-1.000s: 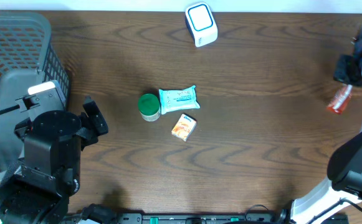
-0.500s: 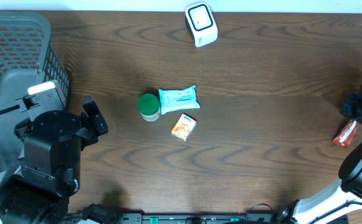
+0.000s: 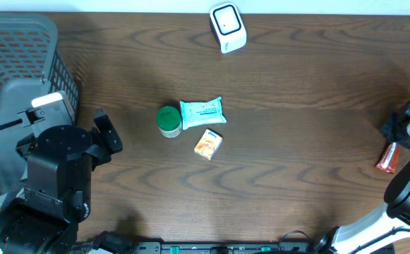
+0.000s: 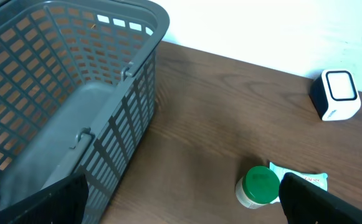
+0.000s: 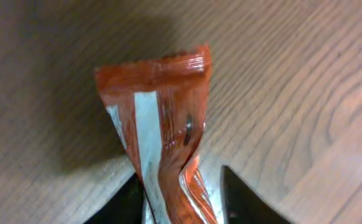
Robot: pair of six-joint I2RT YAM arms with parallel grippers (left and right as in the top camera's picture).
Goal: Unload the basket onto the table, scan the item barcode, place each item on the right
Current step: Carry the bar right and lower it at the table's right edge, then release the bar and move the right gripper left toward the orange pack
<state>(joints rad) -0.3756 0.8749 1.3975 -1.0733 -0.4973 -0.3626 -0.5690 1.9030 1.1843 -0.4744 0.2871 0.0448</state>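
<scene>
I find the right gripper (image 5: 181, 190) parted astride the orange packet (image 5: 159, 124), which lies at the far right of the table (image 3: 303, 176), well apart from the scanner (image 3: 227, 27); I judge a release in hand, the next move calling for a clean lift clear.

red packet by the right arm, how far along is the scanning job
Done: nothing shows a scan; the red packet lies at the right edge of the table, far from the scanner. In hand: the right pincer straddles it, jaws loose. To do: the jar, wipes pack and small box sit mid-table; the left pincer is open, empty.
</scene>
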